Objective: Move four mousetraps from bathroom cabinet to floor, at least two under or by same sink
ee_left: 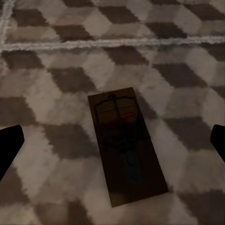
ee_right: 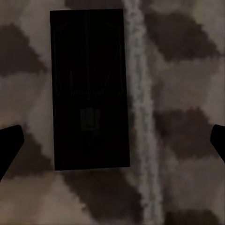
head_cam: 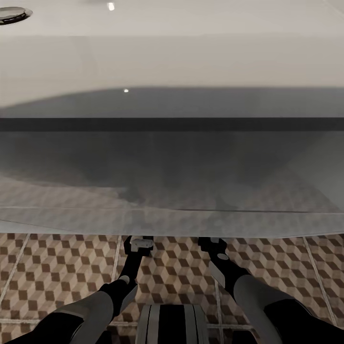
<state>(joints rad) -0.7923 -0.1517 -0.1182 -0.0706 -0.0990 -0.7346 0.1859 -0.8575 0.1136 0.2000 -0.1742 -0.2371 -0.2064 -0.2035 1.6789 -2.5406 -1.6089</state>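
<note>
Head view: both arms reach forward and down beneath the front edge of a glossy white sink (head_cam: 172, 62), whose drain (head_cam: 13, 13) sits at its far left corner. The left gripper (head_cam: 138, 244) and right gripper (head_cam: 212, 244) pass under the sink's overhanging rim, so their fingertips are hidden here. Below lies the bathroom floor (head_cam: 57, 272), tiled in a brown, beige and grey cube pattern with pale grout lines.

Left wrist view: one mousetrap (ee_left: 125, 145) lies flat on the floor (ee_left: 51, 75), ahead of the left gripper (ee_left: 112, 145) and between the lines of its two fingers. The dark fingertips (ee_left: 9, 143) stand wide apart at the picture's edges, well clear of the board. The trap is in shadow; its wire frame is faintly visible.

Right wrist view: a second mousetrap (ee_right: 89, 89) lies flat on the floor (ee_right: 187, 70), ahead of the right gripper (ee_right: 112, 145) and just beside a pale grout line (ee_right: 140, 117). The fingertips (ee_right: 9, 143) are spread wide, touching nothing. This trap is heavily shadowed and its detail is barely legible.
</note>
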